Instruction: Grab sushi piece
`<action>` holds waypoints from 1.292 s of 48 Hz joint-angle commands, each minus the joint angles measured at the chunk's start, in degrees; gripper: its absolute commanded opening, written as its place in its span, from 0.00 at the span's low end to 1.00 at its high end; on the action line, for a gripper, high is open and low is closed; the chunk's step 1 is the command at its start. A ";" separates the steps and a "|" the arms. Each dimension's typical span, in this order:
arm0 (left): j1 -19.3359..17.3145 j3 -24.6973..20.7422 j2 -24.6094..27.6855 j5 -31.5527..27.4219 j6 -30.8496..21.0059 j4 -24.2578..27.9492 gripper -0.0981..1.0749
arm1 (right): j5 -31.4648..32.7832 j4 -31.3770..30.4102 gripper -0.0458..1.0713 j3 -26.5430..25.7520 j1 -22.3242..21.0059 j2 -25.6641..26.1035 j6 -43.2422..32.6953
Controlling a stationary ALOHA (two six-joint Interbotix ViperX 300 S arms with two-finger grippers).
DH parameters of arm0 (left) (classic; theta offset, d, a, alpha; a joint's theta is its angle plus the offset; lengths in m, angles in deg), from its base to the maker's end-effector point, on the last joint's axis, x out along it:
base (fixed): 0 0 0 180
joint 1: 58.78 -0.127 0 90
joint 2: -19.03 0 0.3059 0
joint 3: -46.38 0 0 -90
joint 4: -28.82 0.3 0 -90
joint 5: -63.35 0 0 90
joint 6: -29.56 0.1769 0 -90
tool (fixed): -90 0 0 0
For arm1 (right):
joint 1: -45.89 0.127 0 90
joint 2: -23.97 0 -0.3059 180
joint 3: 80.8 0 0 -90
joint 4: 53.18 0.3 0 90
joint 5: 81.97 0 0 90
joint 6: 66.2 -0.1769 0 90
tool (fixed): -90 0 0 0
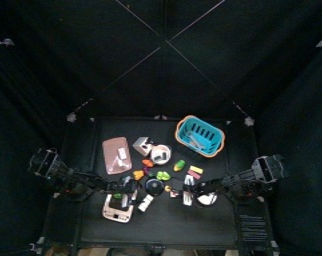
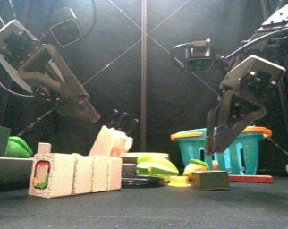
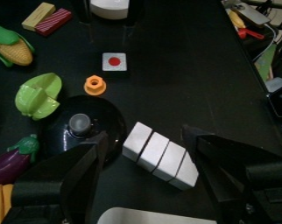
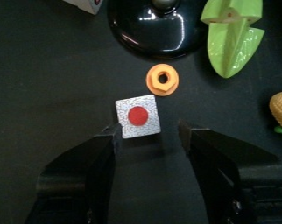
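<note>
The sushi piece is a small white square with a red dot on top, lying flat on the black table. My right gripper hangs right over it, open, its fingertips on either side of the piece's near edge without touching it. In the left wrist view the sushi piece lies well beyond my left gripper, which is open wide above a row of white blocks. The front view shows both arms hanging down behind the toys.
An orange ring, a black pan lid and a green vegetable lie just past the sushi piece. Corn and an aubergine lie to one side. A teal basket and a pink tray stand at the back.
</note>
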 commanded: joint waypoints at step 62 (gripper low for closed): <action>-6.59 -25.49 24.70 -0.09 0.26 3.16 0.93 | 11.87 1.23 0.83 8.44 -2.37 17.67 -0.53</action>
